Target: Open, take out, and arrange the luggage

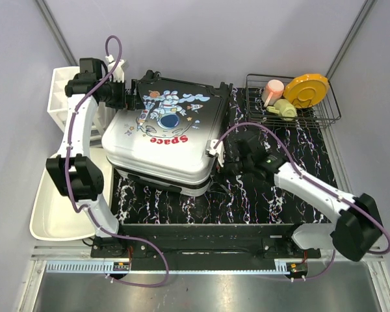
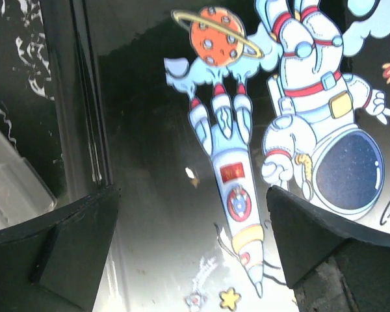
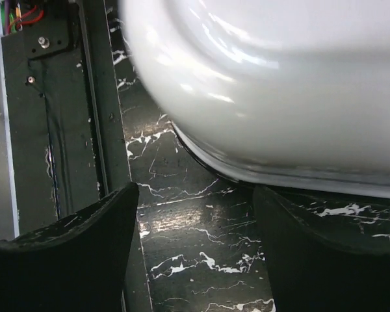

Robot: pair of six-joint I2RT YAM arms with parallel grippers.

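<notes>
As viewed from above, starting at the left edge: white drawer unit (image 1: 60,91) in the far-left corner, white plastic tub (image 1: 49,218) nearer, lying along the left side of the counter (image 1: 279,195). Just right of these, left arm (image 1: 78,127) stretched toward the far side. Left tool (image 1: 131,97) poised at the far-left corner of the luggage (image 1: 169,140), near the black wheels (image 1: 151,77). Spread as wide as can be, fingers (image 2: 52,260) at both lower corners of the left wrist view, gripping nothing. Between them only glossy shell, printed with a rocket (image 2: 231,188), a ringed orange planet (image 2: 214,32) and an astronaut (image 2: 325,123). Touching the shell or just above it: cannot tell.

Lying flat on the black marbled counter, left of centre, printed side up: the luggage. White along the near-left, shading to black toward the far right, red "Space" lettering (image 1: 168,138) upside down to the overhead camera. Upper half resting on the lower half, dark band showing along the near edge. Zipped or not: cannot tell.

Further right, right tool (image 1: 216,151) just beside the near-right corner of the luggage, low over the counter. Parted well apart and holding nothing. Fingers (image 3: 71,260) flanking bare marbled counter, white curved shell just ahead of the tips.

At the far right, wire rack (image 1: 328,117) just beyond the luggage's far-right corner, holding a pink cup (image 1: 273,90), a yellow-green piece (image 1: 285,109) and a yellow disc (image 1: 305,90).
</notes>
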